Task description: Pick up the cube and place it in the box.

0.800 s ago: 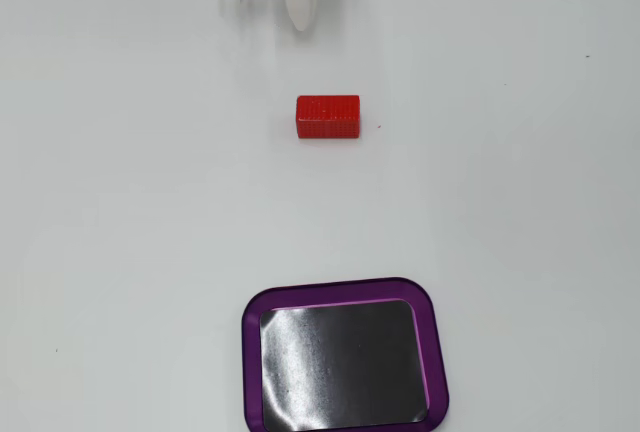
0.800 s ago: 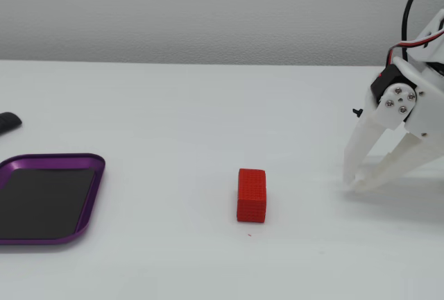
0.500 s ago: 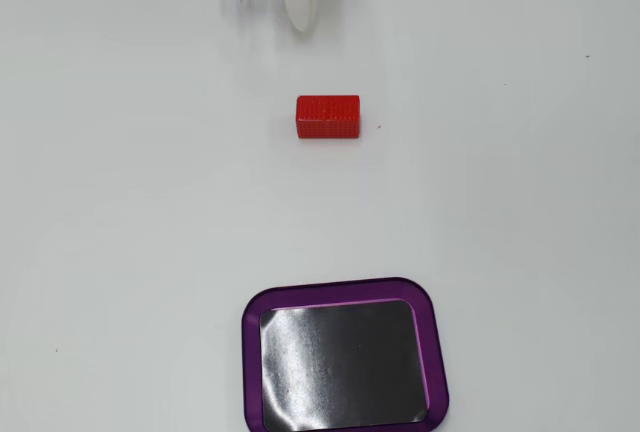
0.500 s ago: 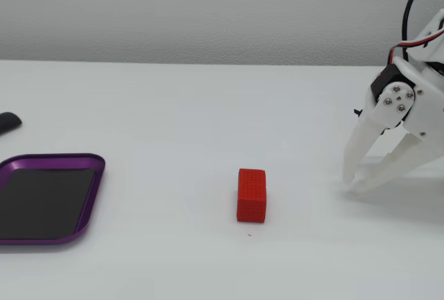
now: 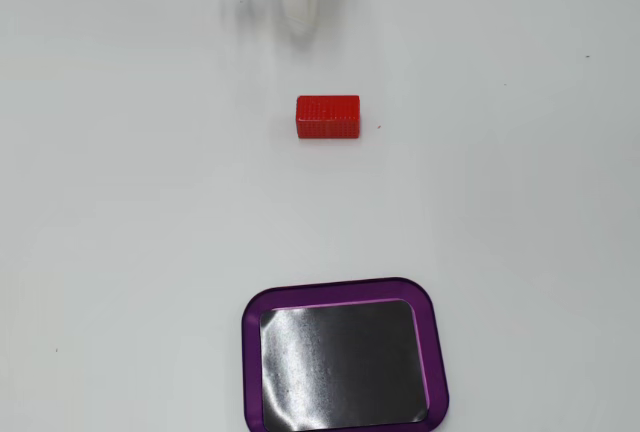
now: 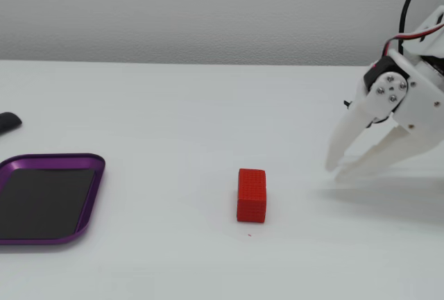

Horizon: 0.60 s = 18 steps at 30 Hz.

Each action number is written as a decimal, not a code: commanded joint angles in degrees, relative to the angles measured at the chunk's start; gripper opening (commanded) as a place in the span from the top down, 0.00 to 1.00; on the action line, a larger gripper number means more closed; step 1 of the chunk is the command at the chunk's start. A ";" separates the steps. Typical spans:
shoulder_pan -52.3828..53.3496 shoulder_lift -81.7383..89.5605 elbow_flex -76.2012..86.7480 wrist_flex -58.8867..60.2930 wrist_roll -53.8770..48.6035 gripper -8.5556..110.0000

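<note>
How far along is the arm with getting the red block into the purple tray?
Nothing is done yet: the red block sits on the table and the purple tray is empty. In hand: the gripper hangs near the block, holding nothing. Grasping, carrying and placing remain.

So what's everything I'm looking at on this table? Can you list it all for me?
cube: one, bright red, alone in the middle of the table, between tray and arm.
box: one shallow tray, purple rim, glossy dark floor, nothing in it, far left in a fixed view.
dark object: one, black, cut off at the left edge, behind the tray; cannot tell what it is.
table: one, white.
cables: black and red, on the arm.
gripper: one, white, two fingers slightly parted, raised right of the cube, holding nothing.
</note>
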 commanded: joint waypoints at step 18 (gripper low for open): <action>0.70 -44.82 -31.99 -1.76 -12.66 0.77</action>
